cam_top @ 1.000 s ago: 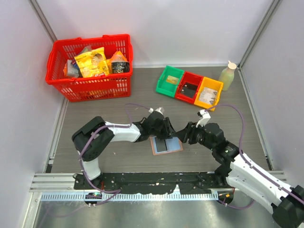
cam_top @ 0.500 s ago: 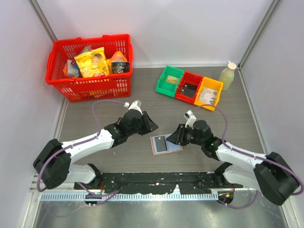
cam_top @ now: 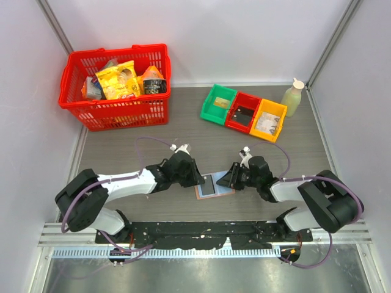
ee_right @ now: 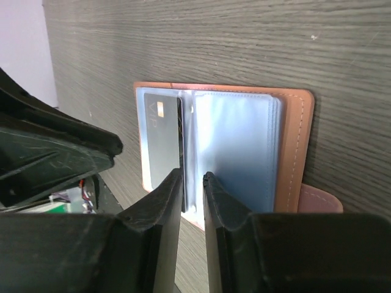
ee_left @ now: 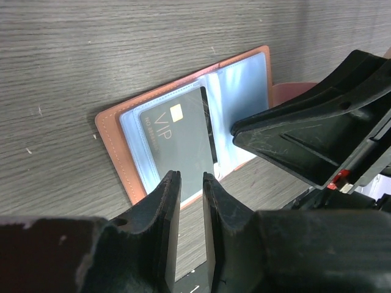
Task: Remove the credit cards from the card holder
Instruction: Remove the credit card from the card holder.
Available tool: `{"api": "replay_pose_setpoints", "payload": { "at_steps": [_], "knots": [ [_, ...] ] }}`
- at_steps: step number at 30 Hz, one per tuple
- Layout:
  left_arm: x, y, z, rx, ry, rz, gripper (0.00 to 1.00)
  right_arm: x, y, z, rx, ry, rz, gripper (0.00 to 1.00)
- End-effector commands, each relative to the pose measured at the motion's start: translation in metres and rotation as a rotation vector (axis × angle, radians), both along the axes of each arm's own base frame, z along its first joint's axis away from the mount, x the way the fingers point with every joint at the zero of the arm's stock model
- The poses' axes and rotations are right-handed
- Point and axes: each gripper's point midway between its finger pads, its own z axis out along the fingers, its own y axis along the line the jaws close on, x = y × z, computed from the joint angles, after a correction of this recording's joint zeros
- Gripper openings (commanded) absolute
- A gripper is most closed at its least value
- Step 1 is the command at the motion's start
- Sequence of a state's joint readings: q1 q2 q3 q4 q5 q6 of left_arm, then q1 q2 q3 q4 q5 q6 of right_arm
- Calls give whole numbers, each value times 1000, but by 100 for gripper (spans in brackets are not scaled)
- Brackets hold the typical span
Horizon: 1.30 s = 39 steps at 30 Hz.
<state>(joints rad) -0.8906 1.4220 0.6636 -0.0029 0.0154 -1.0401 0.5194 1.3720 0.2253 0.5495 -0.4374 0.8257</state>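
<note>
The card holder [cam_top: 215,185] lies open and flat on the table, with a pinkish-tan rim [ee_left: 113,149] and light blue sleeves [ee_right: 235,149]. One grey credit card [ee_left: 177,143] marked VIP with a gold chip sits in its left sleeve, and the card [ee_right: 160,143] also shows in the right wrist view. The snap tab [ee_right: 321,200] sticks out on the right. My left gripper [cam_top: 195,177] [ee_left: 191,180] hovers at the holder's left edge and my right gripper [cam_top: 229,179] [ee_right: 192,178] over its right sleeve, facing each other. On both, the jaws stand a narrow gap apart with nothing between them.
A red basket [cam_top: 116,85] of groceries stands at the back left. Green [cam_top: 218,102], red [cam_top: 242,112] and yellow [cam_top: 269,119] bins sit in a row at the back right, with a pale bottle [cam_top: 293,96] beside them. Walls close in on three sides.
Both grippers' jaws have narrowed. The left gripper pulled back to the left, then returned low beside the holder's left edge. The right gripper shifted slightly closer. The holder has not moved.
</note>
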Motion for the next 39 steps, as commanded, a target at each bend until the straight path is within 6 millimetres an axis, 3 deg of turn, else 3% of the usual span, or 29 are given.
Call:
{"api": "replay_pose_setpoints", "payload": {
  "at_steps": [1, 8, 18, 32, 39],
  "knots": [
    [-1, -10, -1, -26, 0, -20, 24, 1, -1, -2, 53, 18, -23, 26],
    [-5, -5, -17, 9, 31, -12, 15, 4, 10, 19, 109, -49, 44, 31],
    [-10, 7, -33, 74, 45, 17, 2, 3, 22, 20, 158, -34, 96, 34],
    [-23, 20, -47, 145, 61, 25, 0, -5, 40, 32, 202, -64, 201, 34],
    [-24, 20, -50, 154, 67, 23, 0, 0, 36, 20, 122, -62, 177, 34]
  ]
}}
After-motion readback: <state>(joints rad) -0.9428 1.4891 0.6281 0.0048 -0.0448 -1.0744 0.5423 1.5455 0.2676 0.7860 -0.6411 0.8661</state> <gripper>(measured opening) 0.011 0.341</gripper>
